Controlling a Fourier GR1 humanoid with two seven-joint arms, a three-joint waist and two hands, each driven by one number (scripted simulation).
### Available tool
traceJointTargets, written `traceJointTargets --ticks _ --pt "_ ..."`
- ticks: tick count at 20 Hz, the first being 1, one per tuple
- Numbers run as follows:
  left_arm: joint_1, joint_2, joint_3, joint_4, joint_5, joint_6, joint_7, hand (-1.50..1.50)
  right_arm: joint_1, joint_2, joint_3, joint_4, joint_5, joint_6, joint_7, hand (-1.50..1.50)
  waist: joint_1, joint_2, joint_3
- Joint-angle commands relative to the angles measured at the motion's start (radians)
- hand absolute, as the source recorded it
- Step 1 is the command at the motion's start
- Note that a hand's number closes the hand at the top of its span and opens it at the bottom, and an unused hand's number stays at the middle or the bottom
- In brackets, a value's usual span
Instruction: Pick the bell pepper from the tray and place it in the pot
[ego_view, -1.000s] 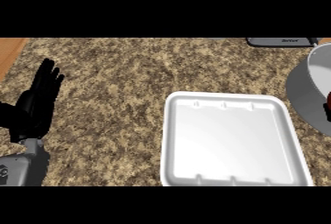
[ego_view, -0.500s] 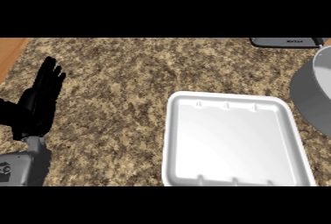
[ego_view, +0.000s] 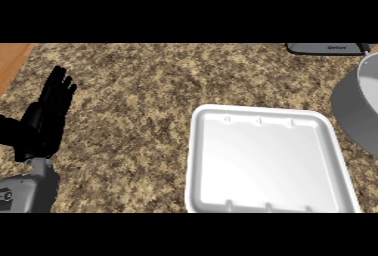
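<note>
Bell pepper: no part of it shows in the head view, so its place cannot be told; the pot's inside is mostly cut off by the right edge.
Tray (ego_view: 267, 159): white and rectangular with rounded corners and a raised rim, lying flat on the near right part of the counter. Small notches mark its far and near walls. Its near edge runs down to the lower border of the view.
Pot (ego_view: 356, 114): grey and round, at the right edge, with only its left part in view. A paler rim curves above the darker outer wall. It stands just beside the tray's far right corner; whether the two touch cannot be told.
Left hand (ego_view: 49, 116): black, at the left edge, well apart from the tray. Its fingers (ego_view: 59, 90) are straight and point toward the far side. It has hold of nothing and is resting.
Left forearm (ego_view: 31, 192): grey, coming in at the near left corner.
Right hand: not seen in this view.
Counter (ego_view: 140, 85): speckled brown and tan stone.
Wooden strip (ego_view: 13, 56): orange-brown, at the far left corner.
Dark object (ego_view: 326, 48): flat and dark grey with pale lettering too small to read, at the far right, cut by the upper border.
</note>
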Motion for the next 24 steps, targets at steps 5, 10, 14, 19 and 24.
traceJointTargets --ticks 5,10,14,19,24 --pt "-0.001 0.011 0.002 -0.040 -0.010 0.005 0.034 0.00 -0.163 -0.053 -0.079 0.442 -0.100 0.025 -0.097 -1.50 0.020 0.005 0.002" --pt "0.009 -0.006 0.003 -0.020 -0.005 0.001 0.000 0.00 -0.201 -0.058 -0.114 0.543 -0.205 0.157 -0.242 -1.50 0.014 0.004 0.002" --pt "0.001 -0.005 0.002 -0.007 0.005 -0.009 0.016 0.00 -0.240 -0.043 -0.226 0.541 -0.348 0.184 -0.335 -1.50 0.006 0.001 0.002" --pt "0.018 0.001 0.008 -0.048 0.002 -0.003 0.030 0.00 -0.242 -0.145 -0.336 0.616 -0.473 0.288 -0.404 -1.50 0.002 -0.001 0.002" --pt "0.007 0.025 0.037 0.007 0.019 -0.035 0.011 0.00 -0.187 -0.262 -0.399 0.698 -0.552 0.400 -0.451 -1.50 -0.008 0.000 0.001"
